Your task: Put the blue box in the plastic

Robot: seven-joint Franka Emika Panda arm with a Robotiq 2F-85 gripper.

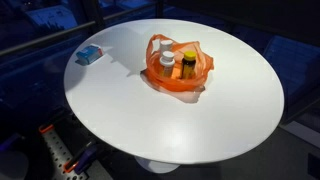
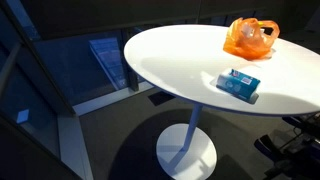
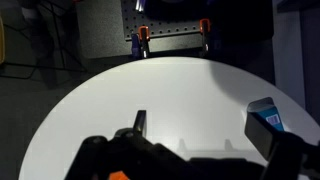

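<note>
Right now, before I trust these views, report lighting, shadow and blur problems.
In both exterior views the white table is bright against dark surroundings; in an exterior view the plastic casts a soft shadow; in the wrist view the hand is dark and blurred.

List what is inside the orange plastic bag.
Three small bottles, two white and one dark amber with a yellow cap, stand inside the orange plastic bag. Their lower parts and the bag's bottom are hidden by the crinkled plastic. The blue box lies outside it.
</note>
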